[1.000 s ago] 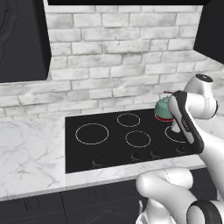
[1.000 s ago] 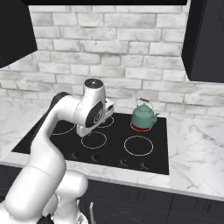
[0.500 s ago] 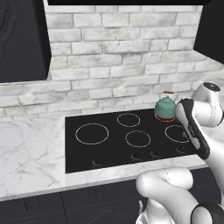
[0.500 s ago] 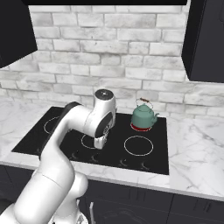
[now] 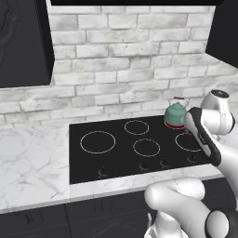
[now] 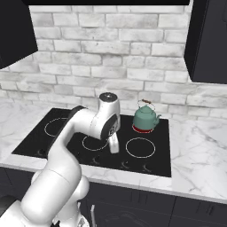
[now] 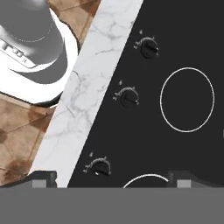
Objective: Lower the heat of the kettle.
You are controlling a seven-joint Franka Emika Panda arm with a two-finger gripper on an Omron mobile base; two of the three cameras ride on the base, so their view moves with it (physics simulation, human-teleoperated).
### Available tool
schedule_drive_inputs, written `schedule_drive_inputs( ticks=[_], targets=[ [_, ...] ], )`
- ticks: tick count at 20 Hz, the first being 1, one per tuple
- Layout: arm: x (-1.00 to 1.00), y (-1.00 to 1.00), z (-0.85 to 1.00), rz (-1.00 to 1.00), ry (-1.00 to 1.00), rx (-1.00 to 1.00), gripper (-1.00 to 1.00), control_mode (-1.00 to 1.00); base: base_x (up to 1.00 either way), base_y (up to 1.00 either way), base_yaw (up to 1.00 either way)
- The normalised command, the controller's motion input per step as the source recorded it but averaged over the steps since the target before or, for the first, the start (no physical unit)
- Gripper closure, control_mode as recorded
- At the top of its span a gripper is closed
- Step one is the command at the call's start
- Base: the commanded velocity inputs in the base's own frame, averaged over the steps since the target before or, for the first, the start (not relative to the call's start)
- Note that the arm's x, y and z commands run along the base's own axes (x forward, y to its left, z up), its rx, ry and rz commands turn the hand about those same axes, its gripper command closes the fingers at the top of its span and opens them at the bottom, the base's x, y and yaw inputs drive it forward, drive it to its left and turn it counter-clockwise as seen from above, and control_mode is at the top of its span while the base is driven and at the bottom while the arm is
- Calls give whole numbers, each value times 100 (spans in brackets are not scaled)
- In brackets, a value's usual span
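Note:
The small teal-green kettle (image 5: 176, 113) (image 6: 145, 118) stands upright on the back right burner, which glows red (image 6: 142, 129) beneath it. My gripper (image 6: 114, 148) (image 7: 116, 180) hangs low over the front of the black cooktop (image 5: 116, 155), pointing down, well in front and to the left of the kettle. In the hand view its two fingertips (image 7: 43, 178) stand wide apart with nothing between them. Three control knobs show below it: one (image 7: 99, 167) nearest the fingertips, a middle one (image 7: 128, 97) and a far one (image 7: 148, 47).
A row of knobs (image 5: 144, 165) (image 6: 125, 165) runs along the cooktop's front edge. White marble counter (image 5: 32, 162) (image 6: 199, 146) flanks both sides, a brick wall stands behind, and dark cabinets (image 6: 208, 40) hang above. The robot's base sits over the brown floor (image 7: 17, 131).
The arm has swung right from farther left over the cooktop, down and toward the front of the cooktop, so the hand now points at the knob row. The kettle has not moved.

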Motion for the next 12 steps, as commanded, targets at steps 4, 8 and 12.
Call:
schedule_drive_inputs(
  ticks=[4, 8, 12],
  targets=[
    [0, -6, -15, 35, 3, -4, -100, -100, 0, 0, 0],
    [0, -7, -9, 33, 4, -2, -100, -100, 0, 0, 0],
    [0, -5, -17, 34, 6, -9, -100, -100, 0, 0, 0]
  ],
)
